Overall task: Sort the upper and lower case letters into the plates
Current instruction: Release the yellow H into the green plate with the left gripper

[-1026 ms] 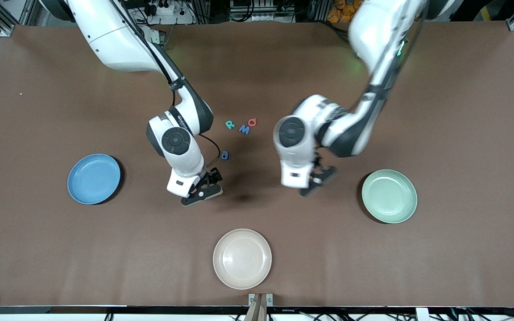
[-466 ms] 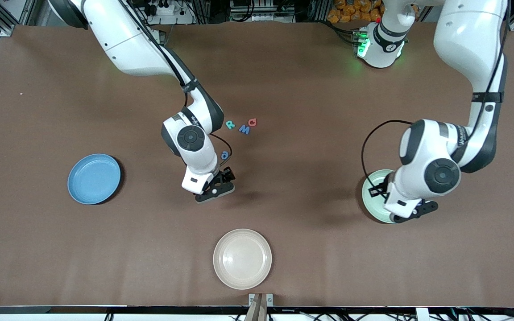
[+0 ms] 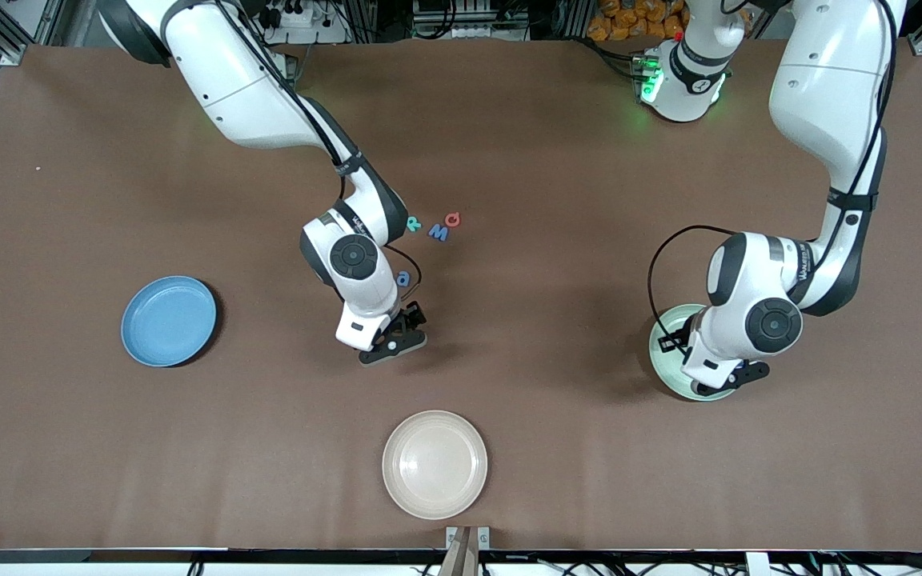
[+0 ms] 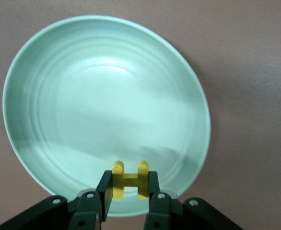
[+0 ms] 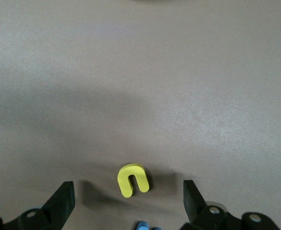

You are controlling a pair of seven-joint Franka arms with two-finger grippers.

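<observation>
The left gripper (image 4: 129, 191), clamped on the yellow H (image 4: 129, 179), hangs over the green plate (image 4: 44, 72). The right gripper (image 5: 128, 201), fingers apart, straddles the yellow u (image 5: 133, 179); a blue letter (image 5: 141, 225) lies just beside.

Yellow H (image 4: 129, 180) hangs over mint plate (image 4: 44, 72); yellow u (image 5: 133, 179) lies flat on table.

Matt brown tabletop (image 3: 557, 480); glossy, smooth mint-green plate (image 4: 44, 96); matt blue plate (image 3: 168, 321); matt yellow H (image 4: 129, 180); black plastic-looking fingers (image 4: 104, 194).
</observation>
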